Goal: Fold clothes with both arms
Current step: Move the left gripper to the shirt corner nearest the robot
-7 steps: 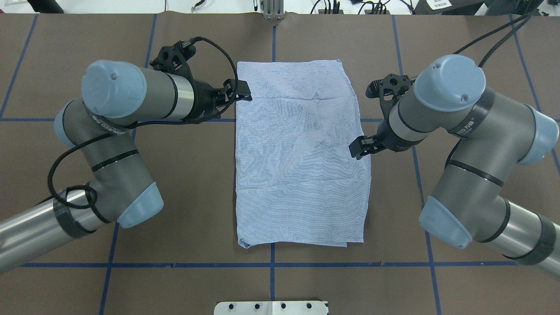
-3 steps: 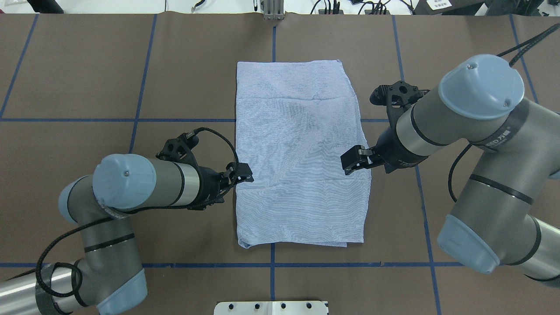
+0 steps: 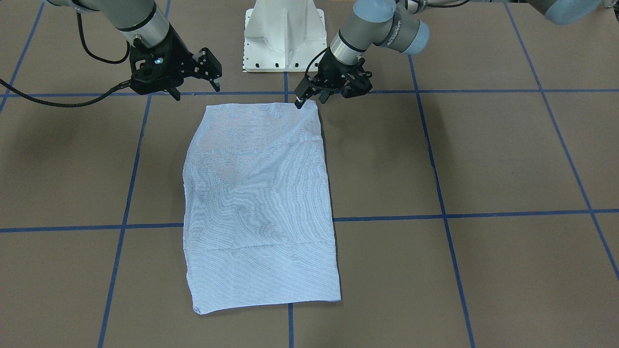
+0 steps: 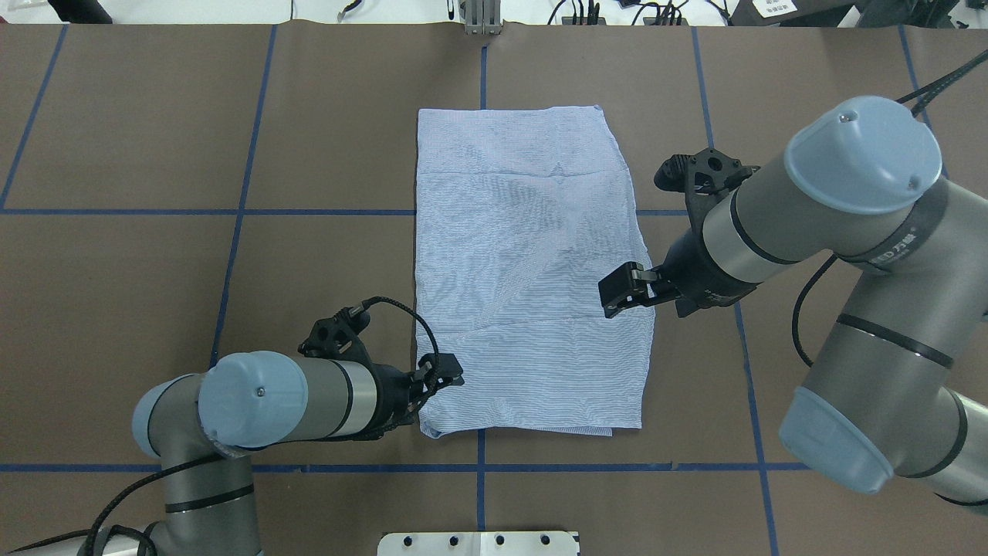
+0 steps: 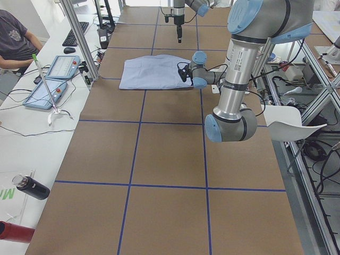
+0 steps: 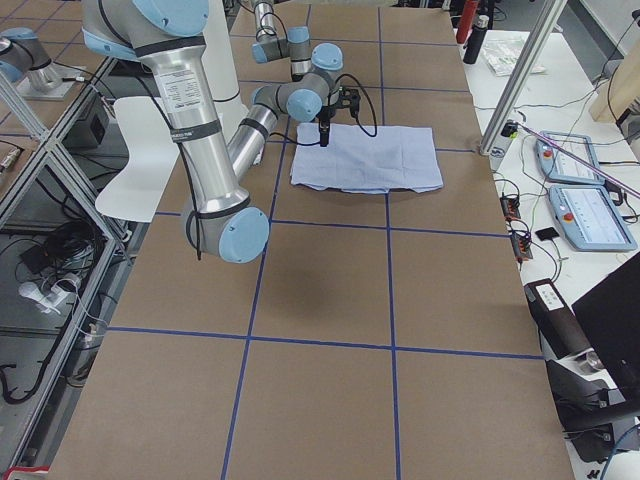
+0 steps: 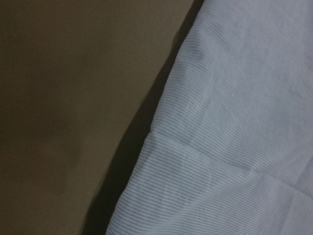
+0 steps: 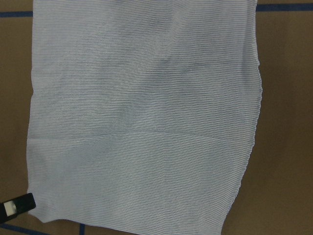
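Brown table (image 4: 154,116) w/ blue gridlines (image 4: 309,468)

— Where is the shirt (image 4: 525,270) for you?

— You'll find it flat on the counter (image 4: 154,154), running out to the right of the left claw (image 4: 451,380). That claw sits low at the cloth's left edge, near the corner closest to the robot. It doesn't touch.

— And the other side?

— Your right claw (image 4: 615,292) hangs above the cloth, apart from it, by the right edge. The shirt spreads below it and to its left. The pedestal base (image 3: 283,34) stands behind both claws.
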`<state>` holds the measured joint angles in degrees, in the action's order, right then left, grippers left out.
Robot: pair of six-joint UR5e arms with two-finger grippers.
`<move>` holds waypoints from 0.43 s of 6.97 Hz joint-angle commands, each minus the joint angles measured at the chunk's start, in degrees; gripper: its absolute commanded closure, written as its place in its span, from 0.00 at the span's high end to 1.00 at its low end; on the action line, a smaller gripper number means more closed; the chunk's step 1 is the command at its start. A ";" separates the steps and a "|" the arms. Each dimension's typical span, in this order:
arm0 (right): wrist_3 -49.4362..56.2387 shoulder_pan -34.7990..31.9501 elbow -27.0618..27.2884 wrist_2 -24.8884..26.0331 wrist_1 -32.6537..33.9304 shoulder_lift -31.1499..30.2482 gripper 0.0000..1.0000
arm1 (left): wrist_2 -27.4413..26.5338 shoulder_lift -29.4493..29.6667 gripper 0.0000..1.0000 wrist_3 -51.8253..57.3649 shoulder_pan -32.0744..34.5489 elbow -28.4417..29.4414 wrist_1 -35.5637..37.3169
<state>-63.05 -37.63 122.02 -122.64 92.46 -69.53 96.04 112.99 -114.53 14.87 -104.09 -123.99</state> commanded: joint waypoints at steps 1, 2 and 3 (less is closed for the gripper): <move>-0.06 0.01 -0.12 -0.32 0.00 0.10 1.00 | -1.30 0.13 0.87 -0.52 -2.30 1.07 0.15; -0.06 0.01 -0.12 -0.32 0.00 0.10 1.00 | -1.64 0.13 0.85 -0.43 -2.21 1.25 0.41; -0.06 0.01 -0.20 -0.41 0.00 0.10 1.00 | -2.43 0.04 0.83 0.00 -1.69 1.34 0.50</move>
<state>-63.10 -37.62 121.90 -122.97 92.46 -69.45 94.38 113.06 -114.88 12.86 -102.95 -123.65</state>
